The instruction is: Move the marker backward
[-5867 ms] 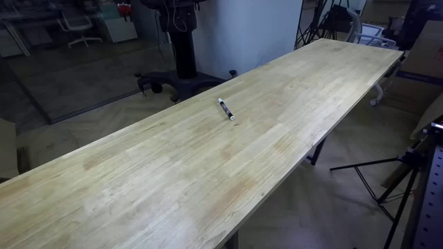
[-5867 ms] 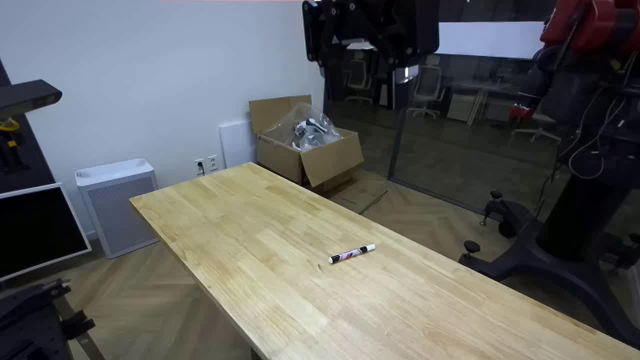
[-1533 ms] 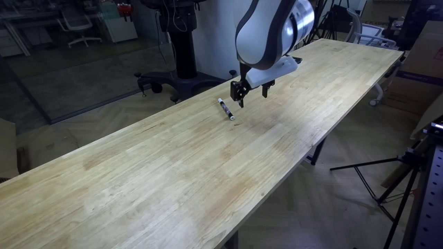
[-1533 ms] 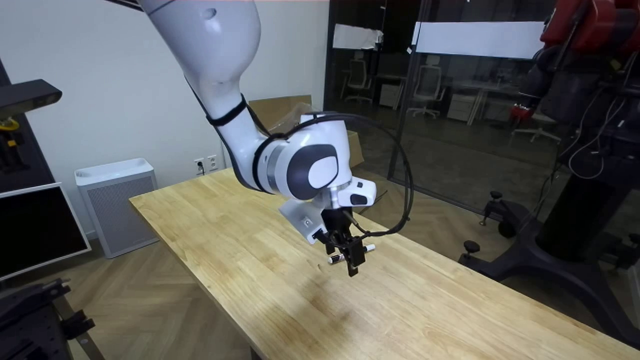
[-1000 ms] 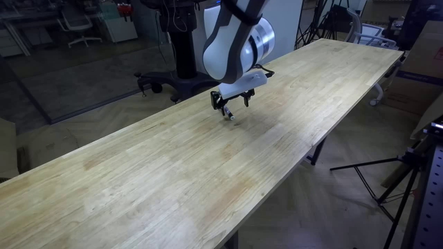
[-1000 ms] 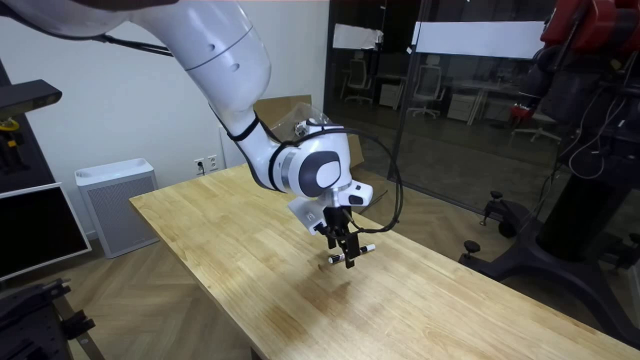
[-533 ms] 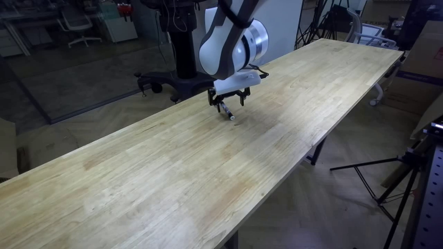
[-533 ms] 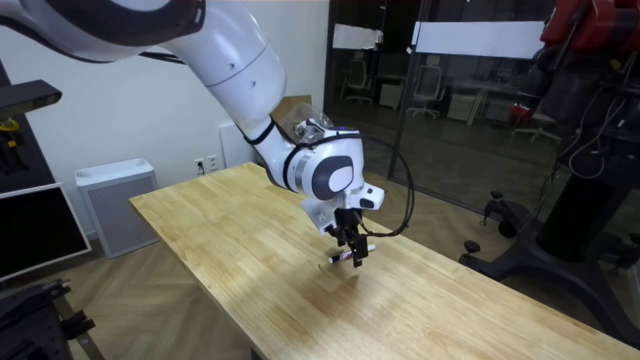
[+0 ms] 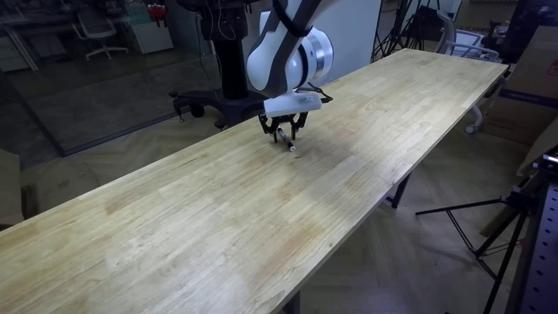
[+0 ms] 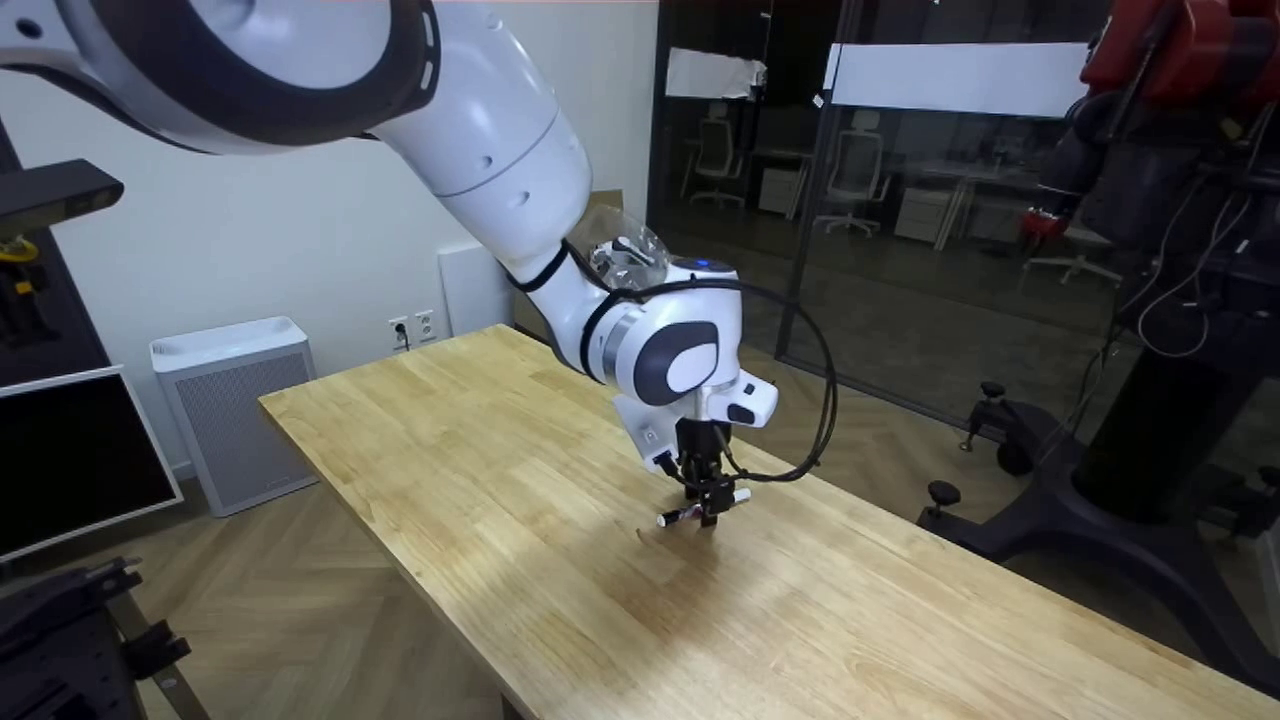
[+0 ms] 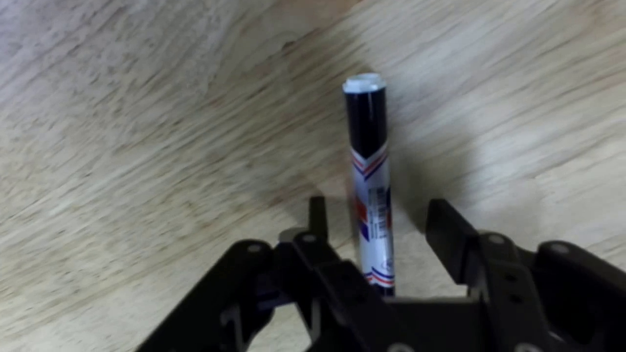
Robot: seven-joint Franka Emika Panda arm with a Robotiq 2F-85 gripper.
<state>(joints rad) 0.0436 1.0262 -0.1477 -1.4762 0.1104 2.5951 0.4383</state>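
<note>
The marker (image 11: 370, 195) lies on the wooden tabletop (image 9: 196, 218), with a black section and white tip pointing away from my gripper in the wrist view. Its label is white with red and blue marks; its near end is hidden beneath the gripper. My gripper (image 11: 376, 203) straddles the barrel, half closed, one finger on each side, and a gap shows between the marker and both fingers. In an exterior view, the gripper (image 9: 284, 138) is low over the table with the marker (image 9: 287, 143) poking out between its fingers. In an exterior view, the fingers partly cover the marker (image 10: 673, 517).
The long table edge nearest the black wheeled stand (image 9: 233, 74) runs close behind the gripper. A tripod (image 9: 518, 205) stands on the floor off the opposite edge. An air purifier (image 10: 240, 410) stands on the floor beyond the table's end.
My arm came in over the table, lowered onto the marker and shifted slightly towards the stand-side edge. In the last half second the fingers drew closer together. The marker appears unmoved.
</note>
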